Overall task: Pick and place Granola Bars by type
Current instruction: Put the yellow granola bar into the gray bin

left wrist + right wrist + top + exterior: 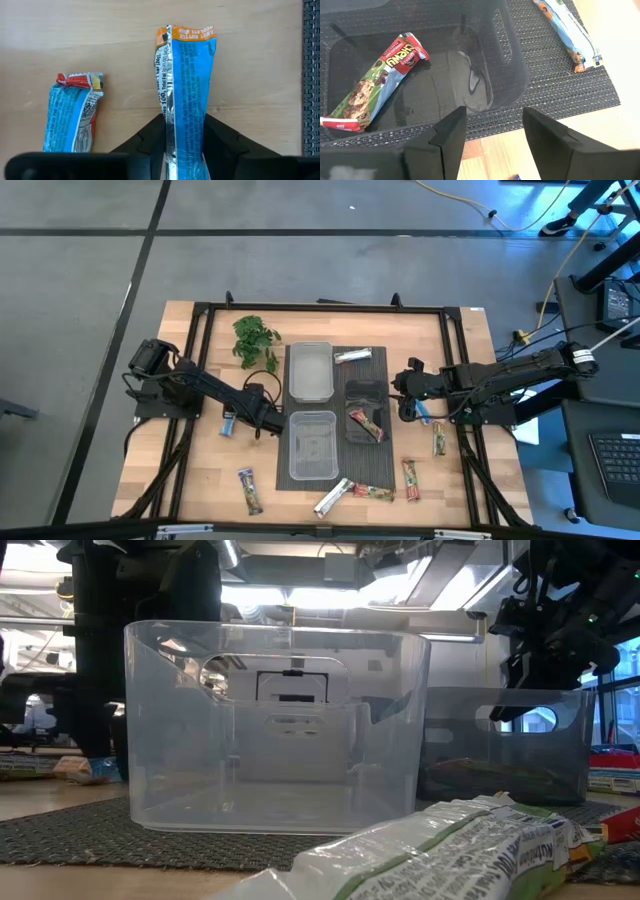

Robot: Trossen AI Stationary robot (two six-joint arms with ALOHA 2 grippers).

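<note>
A glossy blue bar [186, 95] with an orange crimped end is pinched edge-on between the dark fingers of the left gripper [184, 150], low over the pale wooden table [210, 470] at about nine o'clock from the mat. A second blue bar [72, 112], with a red and yellow end, lies flat on the wood just beside it, apart from the fingers.

At the table's centre a dark woven mat [375, 470] carries three clear rectangular plastic tubs. The smoky tub [510, 65] at three o'clock holds one red and green bar [372, 85] printed with chocolate pieces. The right gripper [492, 135] is held just outside that tub's wall, its angular black fingers spread with nothing between them. A blue and white bar [567, 32] lies on the mat beyond the tub.

A silver bar [352, 356] rests on the mat at twelve o'clock. More bars [332, 498] are scattered along the six o'clock edge, and one [439, 440] lies at four o'clock. A leafy green sprig [253, 338] sits at eleven o'clock.
</note>
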